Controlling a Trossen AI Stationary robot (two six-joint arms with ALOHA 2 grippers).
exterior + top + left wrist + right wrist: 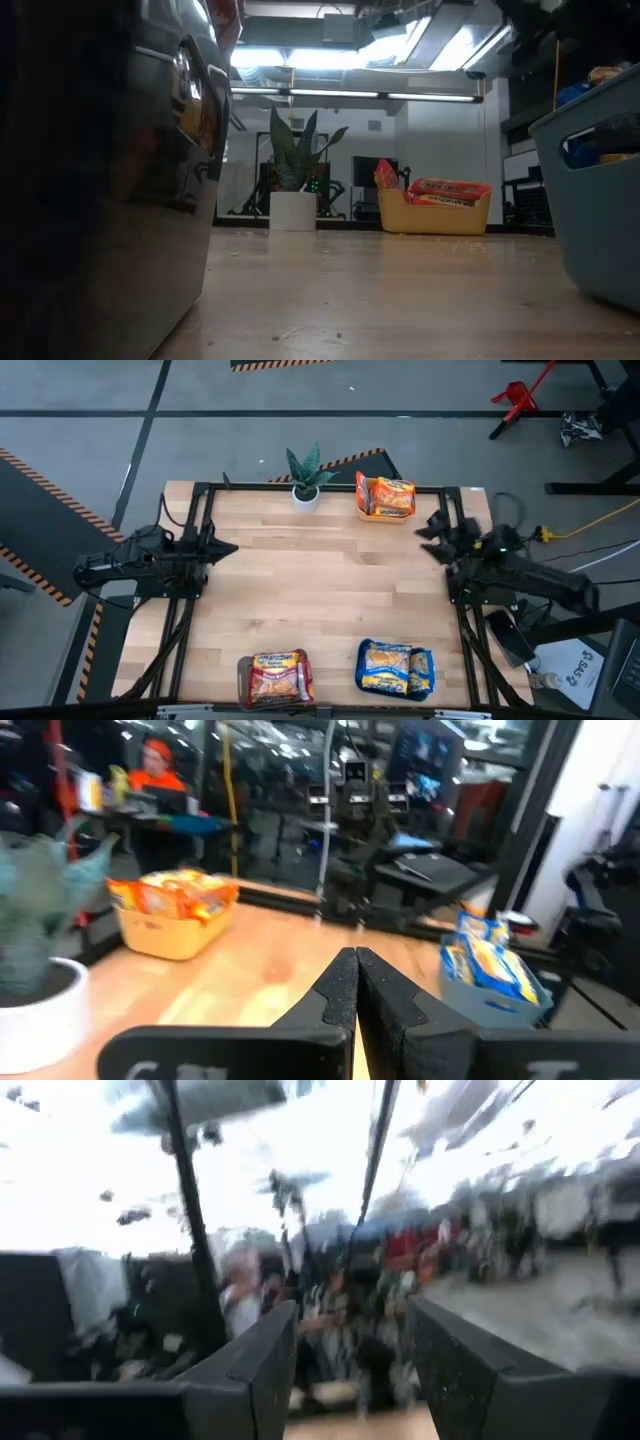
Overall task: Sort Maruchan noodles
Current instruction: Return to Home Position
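The Maruchan noodles lie sorted in three trays. Orange packets point(388, 496) fill a yellow tray point(362, 510) at the table's far edge. Red packets point(277, 675) sit in a dark tray point(243, 678) and blue packets point(393, 666) in a blue tray point(362, 678), both at the near edge. My left gripper point(228, 548) hovers shut over the table's left side, level, with nothing in it; its wrist view shows the closed fingertips point(356, 962). My right gripper point(430, 528) hangs above the right side, blurred, its fingers open point(350, 1340) with nothing between them.
A potted plant point(306, 480) stands at the far edge, left of the yellow tray. The bare wooden middle of the table point(330, 590) lies between the arms. A black frame point(200, 490) runs along the table's sides. A person in orange point(155, 765) sits in the room beyond.
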